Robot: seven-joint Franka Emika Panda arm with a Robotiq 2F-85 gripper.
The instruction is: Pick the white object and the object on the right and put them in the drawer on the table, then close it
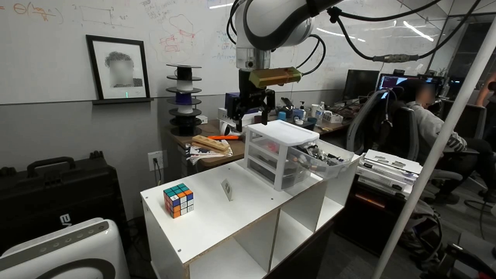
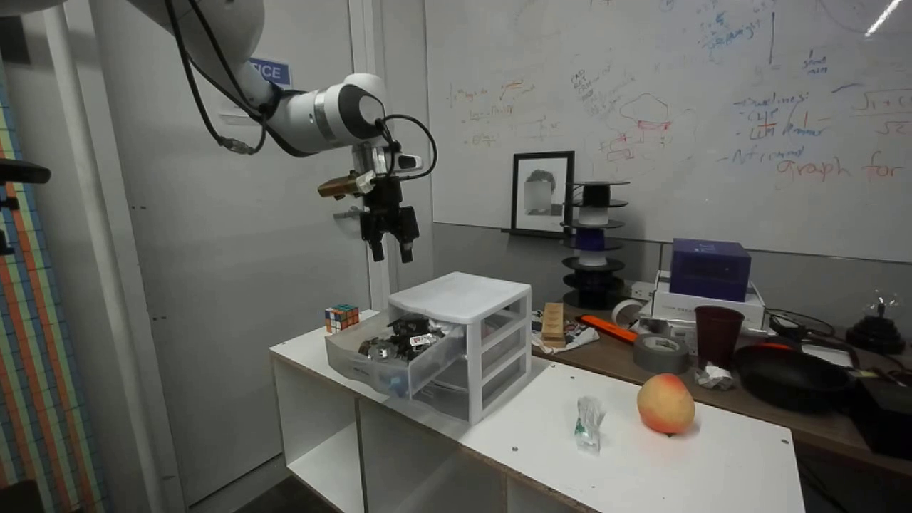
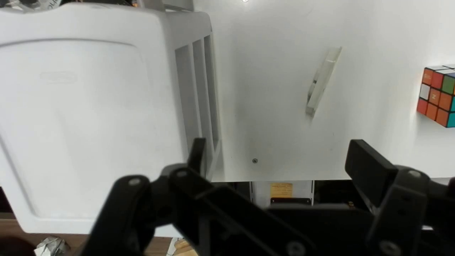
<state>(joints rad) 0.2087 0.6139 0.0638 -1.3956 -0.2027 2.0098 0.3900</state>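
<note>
So the jaws were spread wide with nothing between them, up in the air near the white mini-chest [image 3: 89,124] and, far as I could judge, higher than its top. The chest's top drawer [image 2: 363,370] was pulled out and heaped with small dark parts [image 2: 406,329], so I figured squeezing two more things in might be tight. Next out on the bench [image 1: 232,213] was a pale plate [image 3: 324,82] standing on its edge, my guess for the white object. Looked like thin plastic, so probably stiff, light, kinda slick and easy to tip; I'd have pinched it from above, flat face to flat face, around the middle. Beyond that sat a Rubik's cube [image 1: 178,200], likely light and rigid but twisty, so best taken squarely by two opposite sides. Round the other side of the chest, in an exterior view, were a clear packet [image 2: 589,425], probably crinkly and slippery, and furthest off an orange-yellow fruit [image 2: 666,404]. Couldn't tell if "the object on the right" meant the cube or the fruit; the latter could roll or bruise, so I'd have gone gentle round its widest part.
</note>
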